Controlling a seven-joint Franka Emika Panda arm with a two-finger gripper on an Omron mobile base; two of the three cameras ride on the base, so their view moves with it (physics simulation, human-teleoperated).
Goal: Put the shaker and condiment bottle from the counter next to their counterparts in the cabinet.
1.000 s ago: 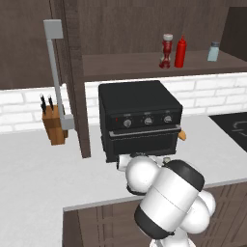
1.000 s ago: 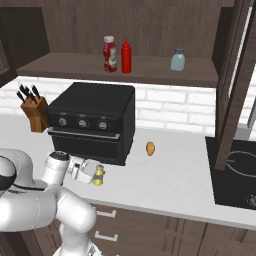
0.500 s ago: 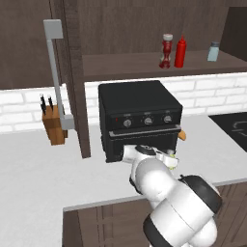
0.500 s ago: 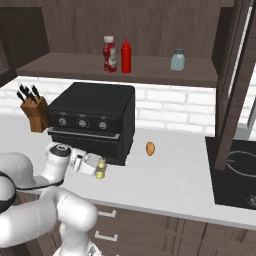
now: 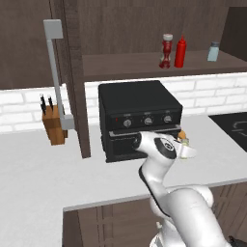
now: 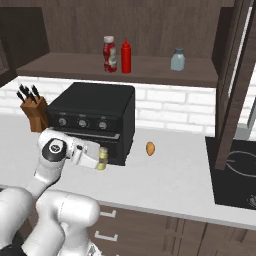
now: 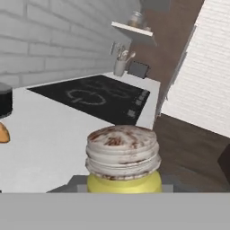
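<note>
My gripper [image 6: 99, 158] is shut on the small yellow shaker [image 6: 102, 159], held just above the counter [image 6: 165, 187] in front of the black oven. The left base view shows the gripper [image 5: 185, 145] with the shaker [image 5: 183, 141] at its tip. Up close, the shaker's greyish-brown top [image 7: 122, 152] fills the lower middle of the hand view. The squat red condiment bottle [image 5: 166, 50] [image 6: 109, 53] stands on the cabinet shelf [image 6: 75, 67], close beside the slim red squeeze bottle [image 5: 181, 51] [image 6: 126, 56]. The pale blue shaker [image 5: 213, 51] [image 6: 177, 59] stands further right on that shelf.
A black countertop oven [image 5: 137, 116] [image 6: 92, 117] sits behind the hand. A knife block [image 5: 53, 126] [image 6: 32, 110] stands to the left. A small orange-brown item [image 6: 150, 148] lies on the counter. A black cooktop [image 6: 237, 172] is at right. The cabinet door with grey bar handle [image 5: 55, 72] hangs open.
The arm has straightened upward and the hand has risen a little and swung rightwards with the yellow shaker held in it.
</note>
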